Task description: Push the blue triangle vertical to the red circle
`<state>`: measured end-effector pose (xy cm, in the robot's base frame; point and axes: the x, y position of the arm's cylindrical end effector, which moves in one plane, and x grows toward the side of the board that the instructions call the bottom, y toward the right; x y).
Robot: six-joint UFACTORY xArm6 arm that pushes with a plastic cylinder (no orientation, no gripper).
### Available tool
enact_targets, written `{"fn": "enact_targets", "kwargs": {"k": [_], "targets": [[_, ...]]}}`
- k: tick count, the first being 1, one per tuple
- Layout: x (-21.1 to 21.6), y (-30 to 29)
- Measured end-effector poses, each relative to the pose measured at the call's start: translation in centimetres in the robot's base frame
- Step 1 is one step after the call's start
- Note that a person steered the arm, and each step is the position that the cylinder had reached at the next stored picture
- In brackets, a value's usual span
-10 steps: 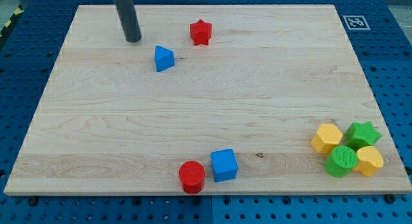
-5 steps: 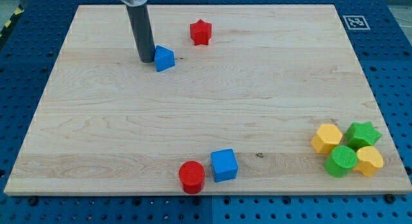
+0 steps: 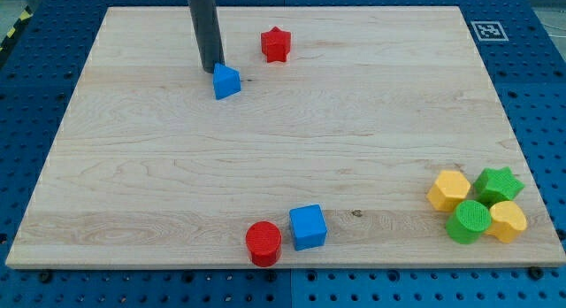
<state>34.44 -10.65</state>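
My tip (image 3: 212, 69) touches blue triangle (image 3: 225, 81) top-left; no fingers; bare board below.

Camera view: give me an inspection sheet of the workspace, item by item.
Surface: wooden board, lying flat, with a marker tag at its top right corner.
Job's things: blue triangle near the view's top; red circle at the bottom edge.
Clutter: red star; blue cube beside the red circle; yellow hexagon, green star, green cylinder and a second yellow block clustered at bottom right.
Grippers: none; my tip sits just above-left of the blue triangle.
Cables: nothing seen.
Surroundings: blue perforated base.
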Motion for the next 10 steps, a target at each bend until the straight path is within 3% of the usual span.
{"fn": "enact_targets", "kwargs": {"k": [3,7,9,10], "targets": [[7.3,0.0],[5.3,0.0],[11.1,0.7],[11.6,1.8]]}}
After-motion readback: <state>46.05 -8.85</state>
